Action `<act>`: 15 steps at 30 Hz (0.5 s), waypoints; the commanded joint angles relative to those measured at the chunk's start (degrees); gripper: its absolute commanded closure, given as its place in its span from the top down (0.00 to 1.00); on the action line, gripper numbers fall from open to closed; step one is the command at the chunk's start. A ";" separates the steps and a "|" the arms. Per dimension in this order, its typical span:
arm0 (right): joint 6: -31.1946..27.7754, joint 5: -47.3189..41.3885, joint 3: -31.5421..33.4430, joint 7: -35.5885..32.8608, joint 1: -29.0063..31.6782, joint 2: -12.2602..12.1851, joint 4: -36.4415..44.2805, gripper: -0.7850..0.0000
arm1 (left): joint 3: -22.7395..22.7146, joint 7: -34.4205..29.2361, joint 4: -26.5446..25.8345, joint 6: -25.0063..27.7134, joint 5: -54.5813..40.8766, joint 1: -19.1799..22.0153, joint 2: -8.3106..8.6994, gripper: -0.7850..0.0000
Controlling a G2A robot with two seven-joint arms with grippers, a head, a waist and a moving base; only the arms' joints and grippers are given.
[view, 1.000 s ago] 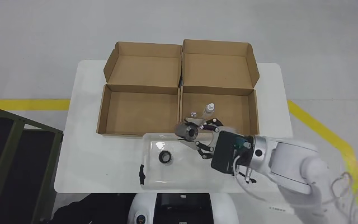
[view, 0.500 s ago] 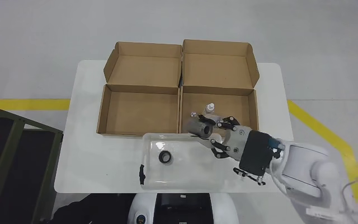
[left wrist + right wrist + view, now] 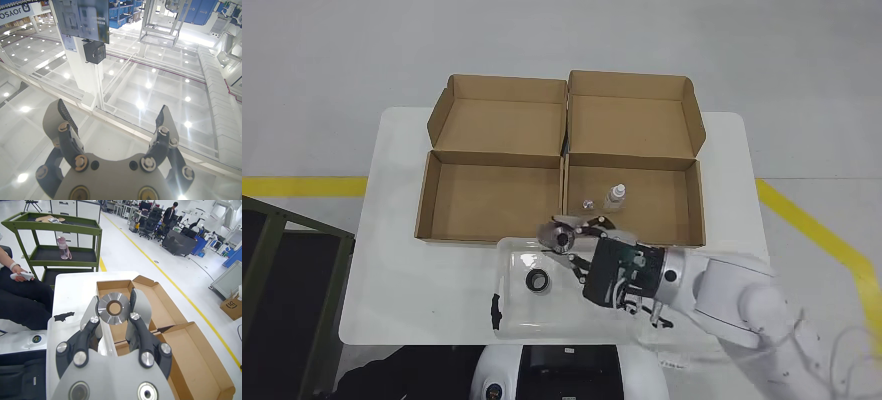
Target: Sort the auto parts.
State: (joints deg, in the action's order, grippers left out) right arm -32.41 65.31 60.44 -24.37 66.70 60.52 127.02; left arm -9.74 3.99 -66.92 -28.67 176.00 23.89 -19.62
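My right gripper (image 3: 114, 308) is shut on a shiny metal ring (image 3: 113, 310) with a round hole in its middle. From above, that gripper (image 3: 564, 240) holds the metal ring (image 3: 562, 238) over the far edge of the clear plastic tray (image 3: 517, 310), close to the near wall of the left cardboard box (image 3: 492, 200). A black ring part (image 3: 538, 282) lies in the tray. A small white bottle-shaped part (image 3: 616, 194) and a small metal piece (image 3: 588, 205) lie in the right cardboard box (image 3: 672, 200). My left gripper (image 3: 113, 115) is open with nothing between its fingers and faces the ceiling.
Both boxes stand with their lids folded back toward the far side of the white table (image 3: 392, 270). A green shelf cart (image 3: 54, 247) stands off the table's left end. A seated person's hand (image 3: 19, 274) holds a controller beside it.
My right gripper with the metal ring swung right toward the right box, then came back left; it now sits near the left box's near wall.
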 commanded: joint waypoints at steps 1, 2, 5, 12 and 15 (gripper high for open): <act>0.77 0.87 -2.14 -1.16 -1.31 0.37 -1.14 0.00 | 0.00 0.00 0.00 0.00 0.00 0.00 0.00 1.00; 1.14 1.18 -3.42 -1.83 -2.16 0.63 -1.89 0.00 | 0.00 0.00 0.00 0.00 0.00 0.00 0.00 1.00; 2.60 2.13 -6.88 -4.29 -5.06 1.47 -4.97 0.00 | 0.00 0.00 0.00 0.00 0.00 0.00 0.00 1.00; 5.98 1.71 -13.76 -7.53 -11.46 3.84 -13.66 0.00 | 0.00 0.00 0.00 0.00 0.00 0.00 0.00 1.00; 6.91 0.98 -16.09 -8.49 -13.89 4.89 -16.55 0.00 | 0.00 0.00 0.00 0.00 0.00 0.00 0.00 1.00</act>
State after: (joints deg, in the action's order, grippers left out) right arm -25.73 66.47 44.93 -32.64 53.55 65.13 111.22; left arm -9.74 3.99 -66.92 -28.67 176.00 23.89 -19.62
